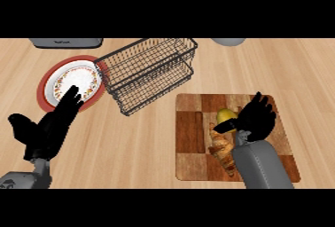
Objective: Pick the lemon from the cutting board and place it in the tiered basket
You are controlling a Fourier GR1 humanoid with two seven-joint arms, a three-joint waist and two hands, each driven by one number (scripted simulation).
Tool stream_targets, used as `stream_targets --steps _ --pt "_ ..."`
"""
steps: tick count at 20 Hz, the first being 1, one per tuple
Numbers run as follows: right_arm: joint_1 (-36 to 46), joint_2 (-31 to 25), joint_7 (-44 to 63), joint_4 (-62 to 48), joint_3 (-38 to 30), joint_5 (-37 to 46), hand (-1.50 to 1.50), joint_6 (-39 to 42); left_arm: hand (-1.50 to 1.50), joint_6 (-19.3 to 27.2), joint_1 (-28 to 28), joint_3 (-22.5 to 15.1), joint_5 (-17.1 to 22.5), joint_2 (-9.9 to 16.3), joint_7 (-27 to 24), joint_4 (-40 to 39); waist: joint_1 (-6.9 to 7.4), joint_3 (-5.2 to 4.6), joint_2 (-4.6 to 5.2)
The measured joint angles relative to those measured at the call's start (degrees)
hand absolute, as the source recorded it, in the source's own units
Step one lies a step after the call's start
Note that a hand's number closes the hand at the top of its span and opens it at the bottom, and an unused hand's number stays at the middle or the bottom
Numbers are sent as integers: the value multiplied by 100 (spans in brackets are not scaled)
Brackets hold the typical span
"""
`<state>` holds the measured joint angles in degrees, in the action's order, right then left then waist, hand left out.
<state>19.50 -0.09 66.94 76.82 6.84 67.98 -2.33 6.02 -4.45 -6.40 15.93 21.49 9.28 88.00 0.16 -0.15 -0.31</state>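
Head view. A light wooden worktop [150, 146] is seen from above. A checkered cutting board [193, 142] lies at the right; a black wire tiered basket [147, 71] stands at centre top, and a red-rimmed plate [75, 82] lies just left of it. A grey appliance [68, 42] and a grey round object [229, 41] are cut off at the top edge.

The lemon [226, 115] is still on the board, yellow and rounded, only partly visible. The right hand [256, 117] is placed over it, with the thumb lying across its lower side; the fingers appear extended, not yet wrapped round it. A croissant [222, 148] lies just below the lemon.

The left hand [52, 126] is held open at the left, its fingers straight with the tips overlapping the plate.

Progress: the grasp is judged to be just starting. Closing, lifting, carrying to the basket and releasing are left. The basket holds nothing visible.
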Motion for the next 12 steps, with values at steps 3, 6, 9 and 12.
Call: stream_targets --steps 3,6,9,12 --pt "-52 8 -61 -59 -123 -424 150 50 0 -86 6 50 9 -9 -51 -68 6 -5 -8" --pt "-179 4 -205 -119 -99 -622 150 109 0 -125 -12 131 6 11 -15 -41 7 -12 -21" --pt "-133 -13 -277 -281 -47 -606 150 186 0 -191 1 142 -52 7 -50 -55 11 -22 -32" --pt "-76 -30 -325 -386 -1 -477 150 277 0 -235 16 229 -27 25 13 -3 11 -29 -42"
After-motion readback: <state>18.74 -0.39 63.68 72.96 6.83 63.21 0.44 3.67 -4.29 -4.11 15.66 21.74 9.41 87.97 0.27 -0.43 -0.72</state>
